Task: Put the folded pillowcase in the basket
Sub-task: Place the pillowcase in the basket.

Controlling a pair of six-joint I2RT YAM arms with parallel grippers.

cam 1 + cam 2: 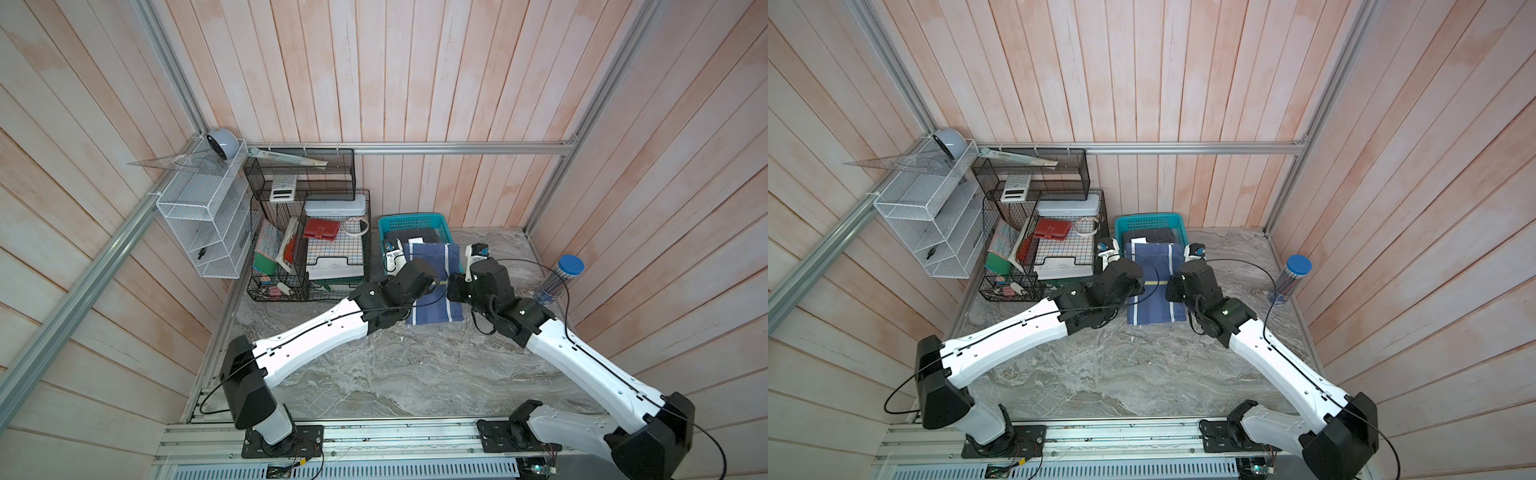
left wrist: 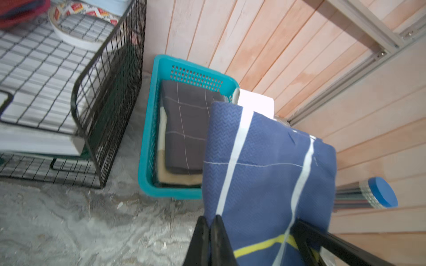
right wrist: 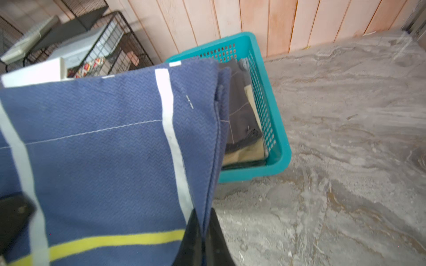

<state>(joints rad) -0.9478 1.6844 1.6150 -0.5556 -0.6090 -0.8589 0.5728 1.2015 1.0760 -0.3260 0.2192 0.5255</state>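
Your basket point(image 1: 415, 224) is holding folded grey cloth point(image 2: 184, 129). Your left gripper point(image 2: 208, 221) and right gripper point(image 3: 204, 214) are pinching the pillowcase point(image 1: 432, 259) by its side edges, hovering over the basket's near rim.

pillowcase point(image 3: 103, 149): blue woven cloth, zigzag texture, matt. basket point(image 3: 280, 142): turquoise plastic, perforated, slight sheen. tabletop point(image 1: 395, 374): grey marbled, smooth. wall planks point(image 1: 415, 83): matt pale wood. organiser point(image 2: 108, 92): black wire metal.

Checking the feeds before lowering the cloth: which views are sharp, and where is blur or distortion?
Both top views: evenly lit, sharp, wall planks splayed by the wide lens. Left wrist: basket clear, wire organiser slightly smeared. Right wrist: pillowcase weave crisp, tabletop blurred.
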